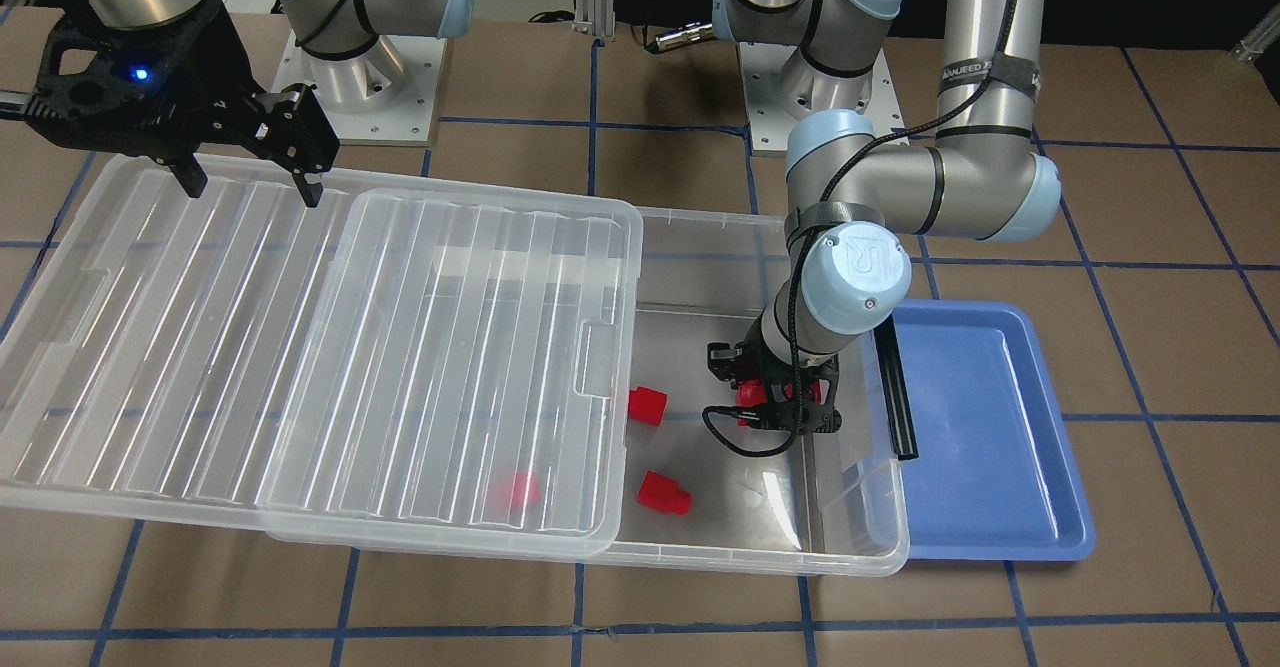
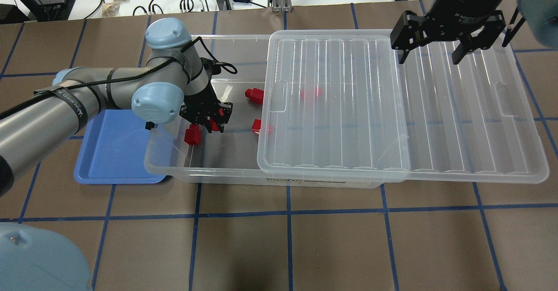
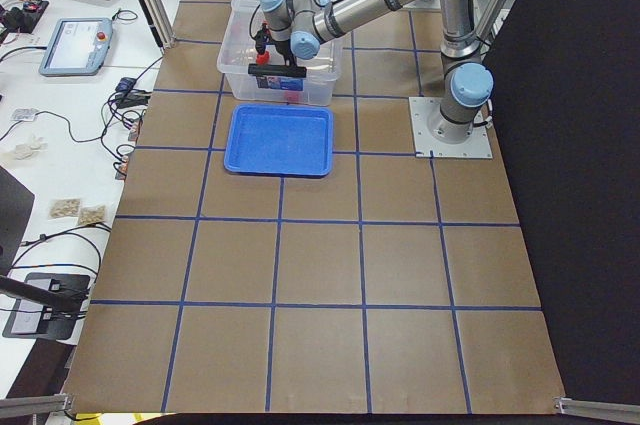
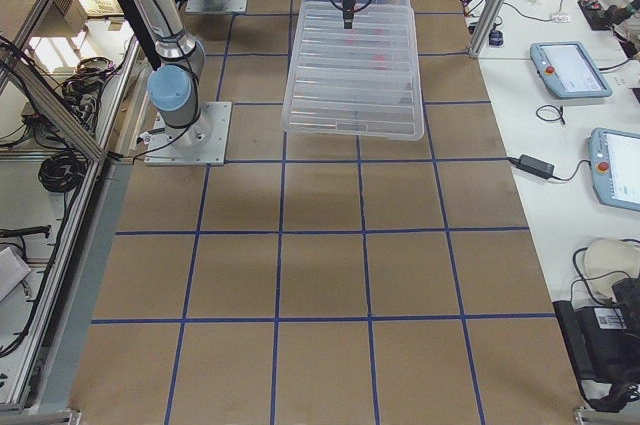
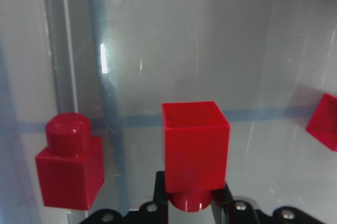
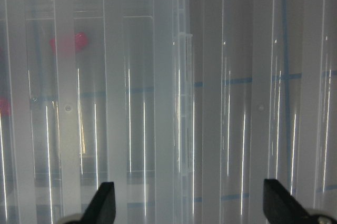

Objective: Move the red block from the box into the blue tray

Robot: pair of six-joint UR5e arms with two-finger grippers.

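Observation:
My left gripper reaches down into the open end of the clear box. It is shut on a red block, with the block's round peg pinched between the fingers. Red shows between the fingers in the front view. Another red block lies right beside it. Two more red blocks lie on the box floor. One more shows blurred under the lid. The blue tray sits empty against the box's end. My right gripper is open and empty above the lid.
The ribbed translucent lid is slid sideways. It covers most of the box and overhangs onto the table under my right gripper. A black bar runs along the box's end by the tray. The box walls surround my left gripper.

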